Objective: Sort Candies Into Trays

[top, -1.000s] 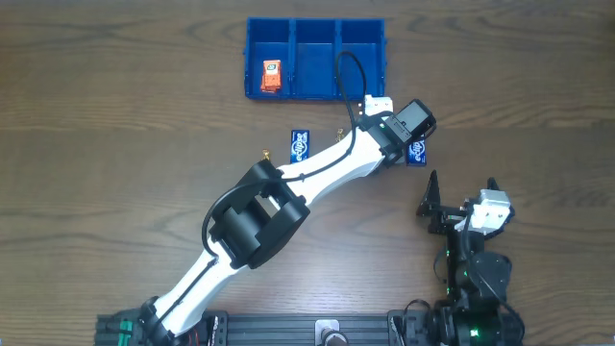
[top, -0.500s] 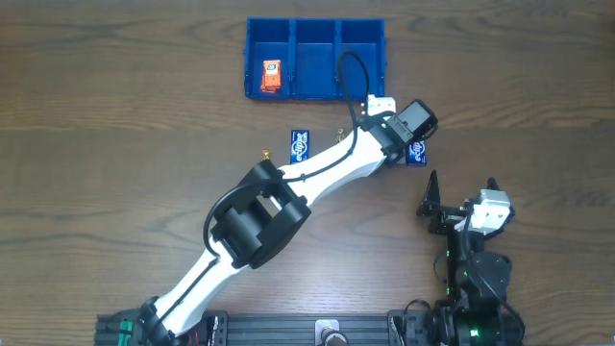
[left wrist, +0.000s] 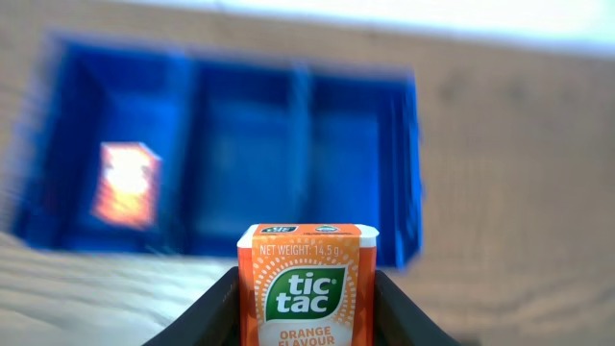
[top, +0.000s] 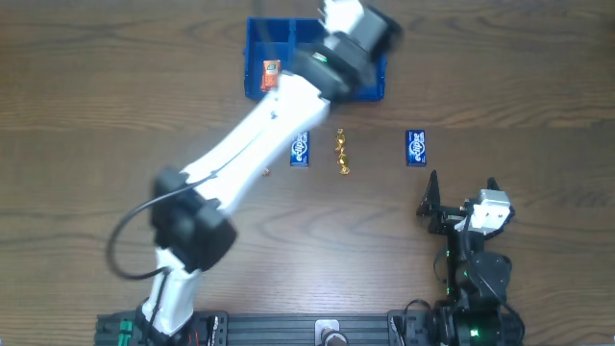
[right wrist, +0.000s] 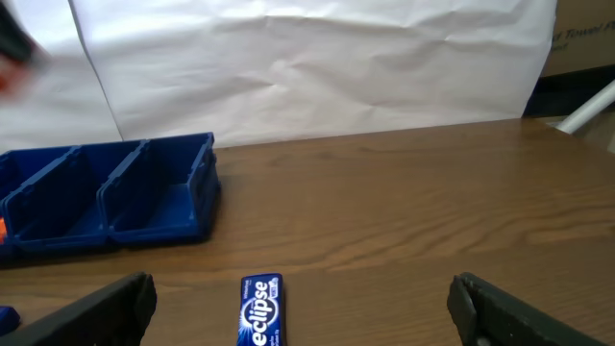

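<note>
One wooden table (top: 96, 115), white sheet (right wrist: 307, 67) behind; left end effector (left wrist: 307, 281) pinches orange box (left wrist: 307, 252), right end effector (right wrist: 300, 291) spread.

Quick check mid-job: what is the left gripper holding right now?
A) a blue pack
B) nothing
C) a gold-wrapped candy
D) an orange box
D: in the left wrist view an orange box sits clamped between the fingers of the left gripper, with the blue tray beyond it, while both blue packs lie on the table.
</note>
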